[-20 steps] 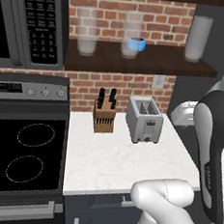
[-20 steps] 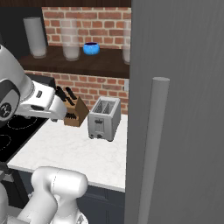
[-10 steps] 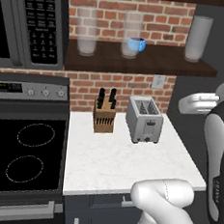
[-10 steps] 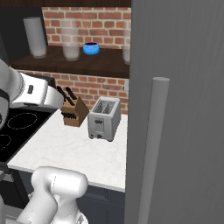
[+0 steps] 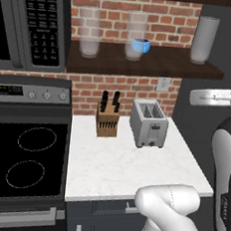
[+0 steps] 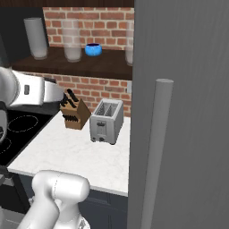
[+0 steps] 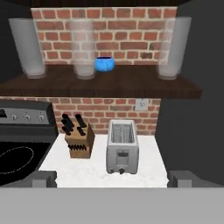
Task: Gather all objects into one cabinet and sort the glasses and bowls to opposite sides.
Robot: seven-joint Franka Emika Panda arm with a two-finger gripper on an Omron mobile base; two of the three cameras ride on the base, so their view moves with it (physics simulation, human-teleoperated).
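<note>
Blue bowl [image 7: 104, 64] is sitting on the shelf [image 7: 131, 85] between tall glasses [image 7: 82, 46]; gripper [image 7: 112, 178] jaws spread, holding nothing. Reaching in would risk toppling a neighbouring glass; cabinet handle [image 6: 154, 152] near.

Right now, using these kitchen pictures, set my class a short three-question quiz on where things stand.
1. True or false: the blue bowl sits on the brown shelf.
2. How many tall glasses stand on that shelf?
3. Which stands nearer the stove: A) knife block B) toaster?

Key: 1 true; 2 three; 3 A.
</note>
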